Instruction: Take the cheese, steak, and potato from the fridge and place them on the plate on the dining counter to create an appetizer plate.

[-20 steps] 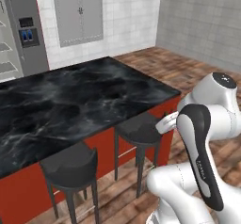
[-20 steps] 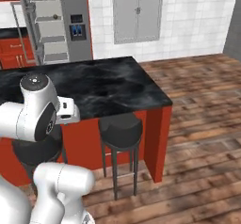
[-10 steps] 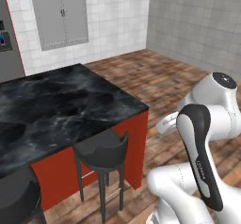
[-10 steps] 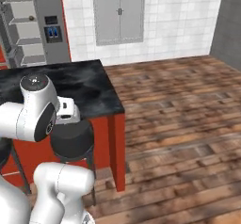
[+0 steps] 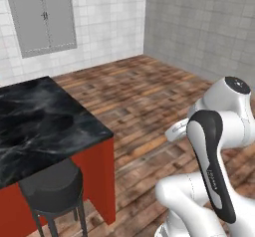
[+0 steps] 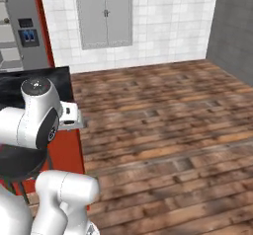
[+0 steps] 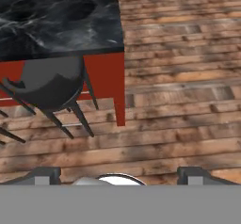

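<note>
Beside the dining bench (image 7: 61,16) corner, above a dark stool (image 7: 52,79), end effector (image 7: 117,176) hangs spread wide, empty, presumably in transit.

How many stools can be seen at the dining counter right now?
1. A dark stool stands tucked against the red base at the corner of the dining counter. More may stand further along, past the picture's edge.
</note>
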Tool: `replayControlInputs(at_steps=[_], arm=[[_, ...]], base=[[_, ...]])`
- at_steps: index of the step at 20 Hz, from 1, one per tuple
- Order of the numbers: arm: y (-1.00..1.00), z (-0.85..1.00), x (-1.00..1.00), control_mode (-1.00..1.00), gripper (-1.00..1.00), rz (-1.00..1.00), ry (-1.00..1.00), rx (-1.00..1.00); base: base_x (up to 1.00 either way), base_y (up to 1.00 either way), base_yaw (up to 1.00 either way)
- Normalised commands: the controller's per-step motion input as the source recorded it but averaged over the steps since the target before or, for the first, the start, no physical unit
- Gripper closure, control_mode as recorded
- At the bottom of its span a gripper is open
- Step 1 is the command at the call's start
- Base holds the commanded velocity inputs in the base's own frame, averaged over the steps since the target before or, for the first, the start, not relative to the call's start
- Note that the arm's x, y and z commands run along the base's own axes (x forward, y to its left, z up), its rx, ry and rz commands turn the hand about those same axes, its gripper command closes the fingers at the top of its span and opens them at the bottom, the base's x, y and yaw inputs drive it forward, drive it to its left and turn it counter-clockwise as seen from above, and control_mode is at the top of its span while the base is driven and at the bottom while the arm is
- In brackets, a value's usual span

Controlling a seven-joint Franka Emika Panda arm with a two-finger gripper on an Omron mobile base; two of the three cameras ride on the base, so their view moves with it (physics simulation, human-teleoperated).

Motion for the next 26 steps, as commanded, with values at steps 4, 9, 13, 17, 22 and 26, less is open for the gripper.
replayControlInputs(at_steps=[4,9,13,17,22,26], arm=[[0.00,0.00,0.00,1.00,-1.00,0.00,0.00,0.00],[0.00,0.00,0.00,1.00,-1.00,0.00,0.00,0.00],[0.00,0.00,0.00,1.00,-1.00,0.00,0.00,0.00],[0.00,0.00,0.00,1.00,-1.00,0.00,0.00,0.00],[0.00,0.00,0.00,1.00,-1.00,0.00,0.00,0.00],[0.00,0.00,0.00,1.00,-1.00,0.00,0.00,0.00]], base=[[0.42,-1.00,0.00],[0.61,-0.98,0.02],[0.95,-0.61,0.18],[1.00,-0.19,0.27],[1.00,0.03,0.09],[1.00,0.13,0.04]])
